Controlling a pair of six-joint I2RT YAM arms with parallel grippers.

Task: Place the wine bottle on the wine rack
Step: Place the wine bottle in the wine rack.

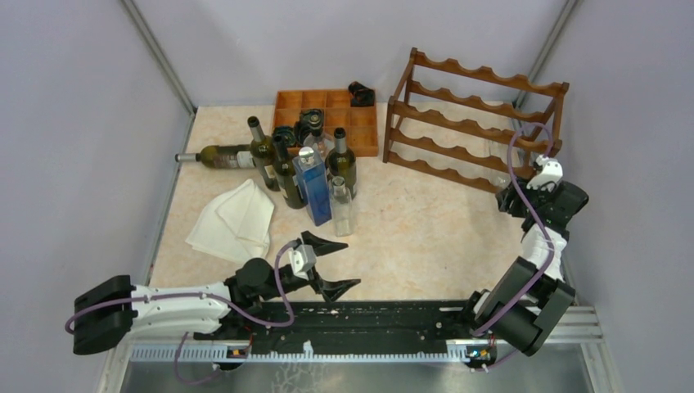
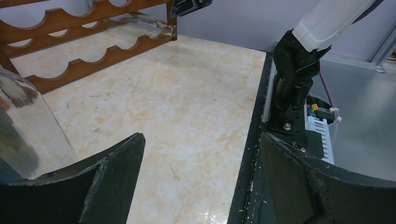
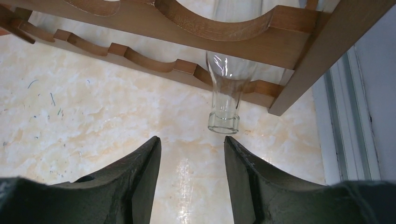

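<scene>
Nearest me, the left arm lies low along the front edge, its left gripper (image 1: 352, 264) spread wide on nothing. The right arm stretches up to the right end of the wine rack (image 3: 322, 51). The right gripper (image 3: 191, 140) is parted and empty, just short of the clear wine bottle (image 3: 225, 88), which seems to lie across the rails, neck toward it.

The top view looks steeply down from above and behind the counter's (image 1: 425, 237) near edge and takes in all of it. The left wrist view sits low by the near edge, facing the right edge. The right wrist view hangs close at the right edge, looking down. All three show the wine rack (image 1: 475, 123).
</scene>
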